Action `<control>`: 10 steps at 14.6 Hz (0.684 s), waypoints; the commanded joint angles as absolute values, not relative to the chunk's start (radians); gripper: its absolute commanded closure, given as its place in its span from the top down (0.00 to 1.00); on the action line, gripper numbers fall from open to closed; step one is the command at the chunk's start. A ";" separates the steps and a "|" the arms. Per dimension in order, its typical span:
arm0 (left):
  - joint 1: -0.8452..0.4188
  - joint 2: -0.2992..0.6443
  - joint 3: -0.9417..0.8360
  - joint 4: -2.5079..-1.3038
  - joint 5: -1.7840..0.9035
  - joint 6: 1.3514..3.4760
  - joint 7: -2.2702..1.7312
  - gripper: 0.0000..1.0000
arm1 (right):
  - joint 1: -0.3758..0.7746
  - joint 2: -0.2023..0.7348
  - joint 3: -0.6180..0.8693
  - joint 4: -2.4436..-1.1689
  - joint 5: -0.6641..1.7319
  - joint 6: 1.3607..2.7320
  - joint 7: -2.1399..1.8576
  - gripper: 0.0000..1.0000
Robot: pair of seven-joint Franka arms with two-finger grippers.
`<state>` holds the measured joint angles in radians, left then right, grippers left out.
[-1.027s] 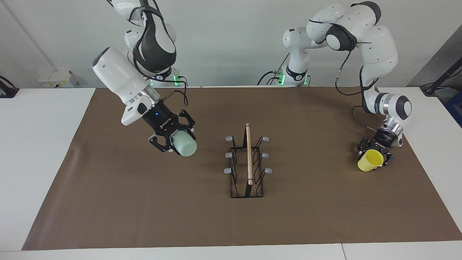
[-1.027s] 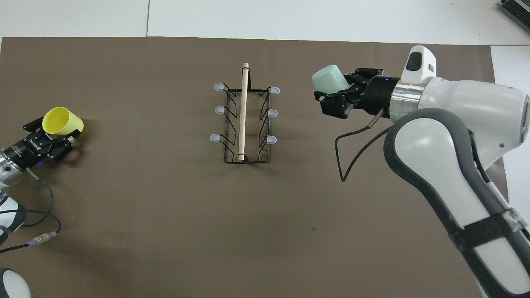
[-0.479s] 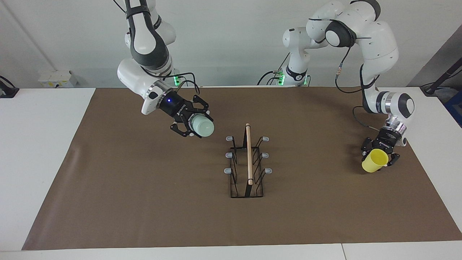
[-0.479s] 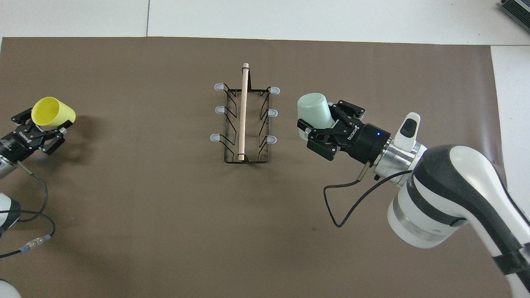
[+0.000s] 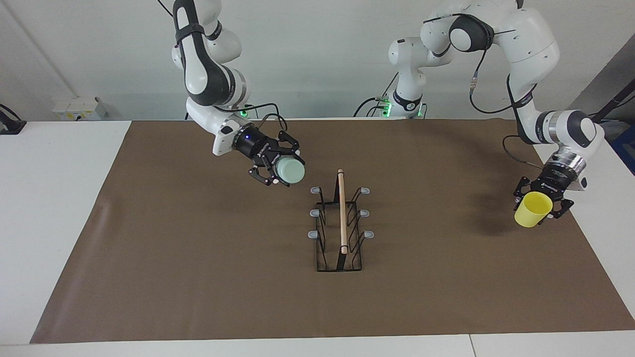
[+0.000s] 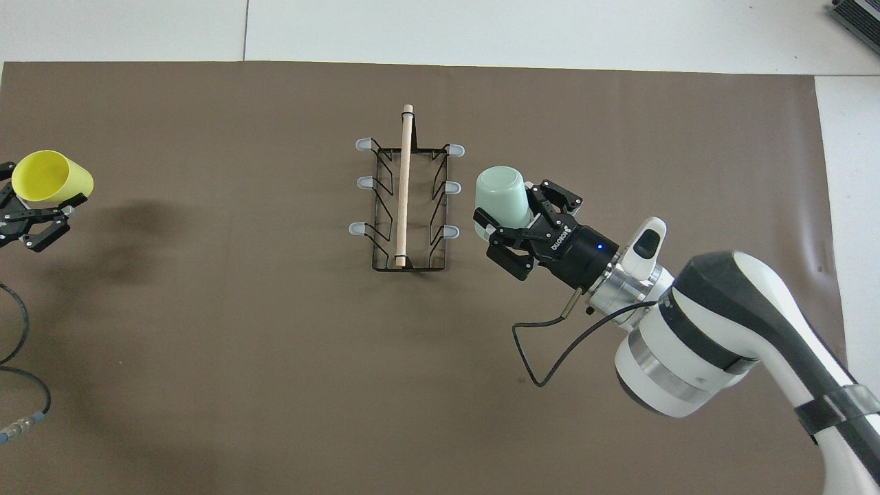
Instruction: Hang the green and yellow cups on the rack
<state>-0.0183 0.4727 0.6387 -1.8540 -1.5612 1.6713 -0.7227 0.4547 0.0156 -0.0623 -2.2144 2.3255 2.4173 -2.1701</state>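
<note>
The green cup (image 5: 289,171) is up in the air, clamped sideways in the right gripper (image 5: 272,168), its closed bottom pointing away from the robots' edge. From the overhead camera the same cup (image 6: 502,198) sits between the black fingers (image 6: 493,225) of that gripper (image 6: 526,227), just beside the rack's (image 6: 407,199) prongs on the right arm's end, apart from them. The right arm comes in from the robots' edge of the brown mat (image 5: 198,277) and slopes down over the mat between that edge and the rack.

The rack stands in the middle of the mat, its light wooden rod (image 5: 341,210) running from the robots' edge toward the edge away from them. Its six grey-tipped prongs (image 5: 315,190) stick out three each side, and all six are bare.

The yellow cup (image 5: 533,209) is held in the left gripper (image 5: 543,198) over the mat's edge at the left arm's end, well apart from the rack. It hangs tilted with its narrow bottom lowest, and its shadow lies on the mat below. Seen from overhead, the cup's (image 6: 49,177) open mouth shows, and the gripper (image 6: 31,216) closes on it at the very border of the picture.
</note>
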 commanded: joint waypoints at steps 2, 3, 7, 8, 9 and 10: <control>-0.028 0.401 0.634 -1.829 -1.427 1.704 -0.732 0.32 | 0.483 0.060 -0.064 -2.220 2.462 2.335 -2.331 0.00; -0.029 0.382 0.632 -1.818 -1.387 1.704 -0.744 0.32 | 0.485 0.069 -0.064 -2.221 2.471 2.327 -2.345 0.00; -0.081 0.279 0.577 -1.810 -1.128 1.794 -0.799 0.31 | 0.512 0.094 -0.066 -2.235 2.503 2.329 -2.405 0.00; -0.066 0.253 0.527 -1.812 -1.074 1.825 -0.808 0.31 | 0.512 0.103 -0.066 -2.235 2.503 2.326 -2.422 0.00; -0.058 0.233 0.490 -1.813 -1.031 1.860 -0.831 0.30 | 0.512 0.115 -0.066 -2.235 2.505 2.313 -2.445 0.00; -0.051 0.219 0.456 -1.813 -0.997 1.888 -0.853 0.30 | 0.511 0.136 -0.066 -2.235 2.529 2.271 -2.466 0.00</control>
<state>-0.0605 0.2638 0.5107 -1.7969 -1.0711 1.8273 -0.8101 0.5100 0.1098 -0.0619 -2.2263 2.4770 2.3295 -2.4032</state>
